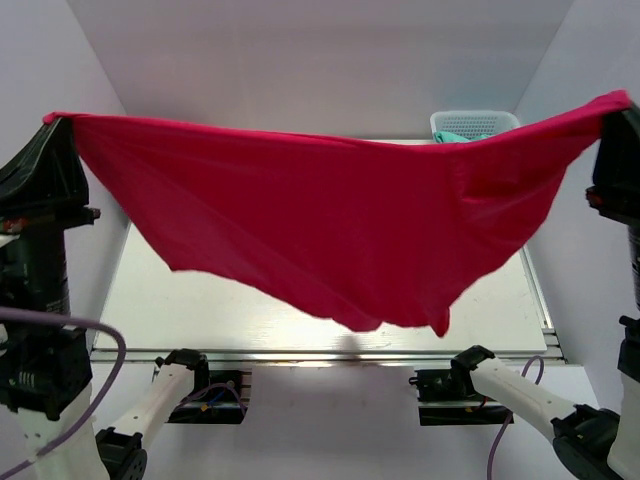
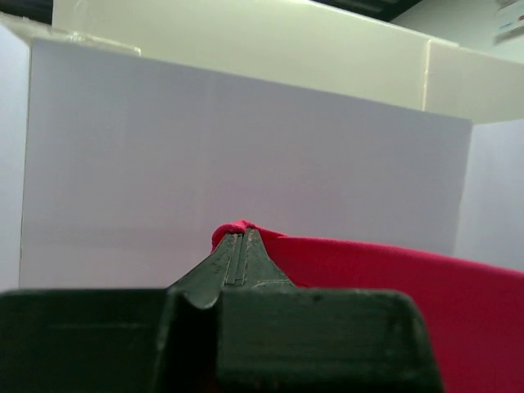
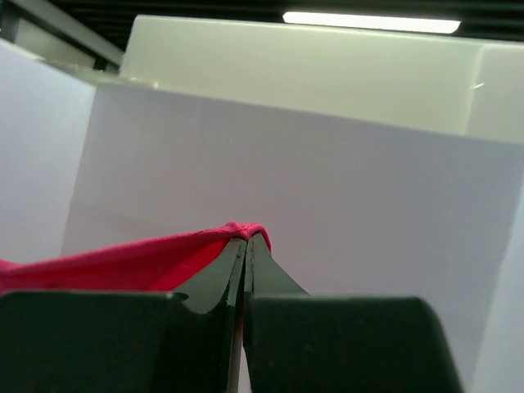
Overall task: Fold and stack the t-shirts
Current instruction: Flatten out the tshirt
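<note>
Top external: crimson t-shirt (image 1: 330,230) hung spread above table (image 1: 200,310), middle sagging. Left gripper (image 2: 239,239) pinched closed on one corner, right gripper (image 3: 247,237) pinched closed on other. White basket (image 1: 475,124) far right.

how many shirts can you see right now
2. A crimson shirt hangs stretched between the left gripper and right gripper. A teal one, mostly covered, peeks from the basket. More may be hidden behind the crimson shirt.

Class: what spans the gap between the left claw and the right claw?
The crimson t-shirt, pinched at opposite ends by the left claw and right claw, hangs stretched between them, sagging above the table; the top external view shows it.
</note>
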`<state>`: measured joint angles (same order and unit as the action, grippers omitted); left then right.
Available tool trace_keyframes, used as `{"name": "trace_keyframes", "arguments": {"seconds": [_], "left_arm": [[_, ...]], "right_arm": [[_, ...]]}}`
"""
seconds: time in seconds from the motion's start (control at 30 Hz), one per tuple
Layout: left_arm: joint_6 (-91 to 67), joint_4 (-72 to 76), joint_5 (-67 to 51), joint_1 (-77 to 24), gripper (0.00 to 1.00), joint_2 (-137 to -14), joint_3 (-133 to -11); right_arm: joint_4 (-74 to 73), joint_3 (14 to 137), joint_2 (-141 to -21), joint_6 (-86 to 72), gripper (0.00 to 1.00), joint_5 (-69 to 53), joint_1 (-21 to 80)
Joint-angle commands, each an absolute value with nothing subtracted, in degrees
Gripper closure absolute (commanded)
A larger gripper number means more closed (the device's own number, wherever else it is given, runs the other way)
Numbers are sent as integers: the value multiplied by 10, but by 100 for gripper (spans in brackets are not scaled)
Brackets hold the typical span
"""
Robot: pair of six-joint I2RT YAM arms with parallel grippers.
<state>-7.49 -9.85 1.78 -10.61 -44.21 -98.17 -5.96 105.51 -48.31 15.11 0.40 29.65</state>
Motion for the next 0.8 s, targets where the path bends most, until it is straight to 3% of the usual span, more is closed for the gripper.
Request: {"name": "trace_keyframes", "arguments": {"seconds": [0.0, 0.1, 0.27, 0.47, 0.5, 0.57, 0.6, 0.63, 0.67, 0.77], "left_arm": [[-62, -127, 11, -102, 100, -448, -990], [-69, -127, 18, -102, 100, -471, -956], [-58, -89, 72, -107, 100, -530, -858], [-64, -16, 71, -101, 96, -720, -726], [-83, -16, 88, -101, 77, -753, -721], [-90, -35, 105, -101, 58, -856, -729], [-90, -46, 125, -101, 26, -888, -740], [-90, -52, 132, -101, 14, -920, -748], [-90, -61, 137, -101, 0, -952, -775], [-96, -153, 126, -101, 0, -1069, -873]], "right_arm": [[-5, 1064, -503, 204, 100, 64, 296], [61, 1034, -530, 238, 100, 122, 298], [183, 859, -609, 283, 100, 168, 294], [293, 764, -762, 296, 100, 193, 263], [297, 758, -819, 287, 100, 190, 258], [287, 748, -859, 251, 100, 157, 237], [286, 744, -921, 225, 100, 153, 225], [277, 746, -943, 212, 100, 131, 222], [264, 751, -962, 202, 81, 101, 215], [185, 820, -1090, 166, 37, 91, 213]]}}
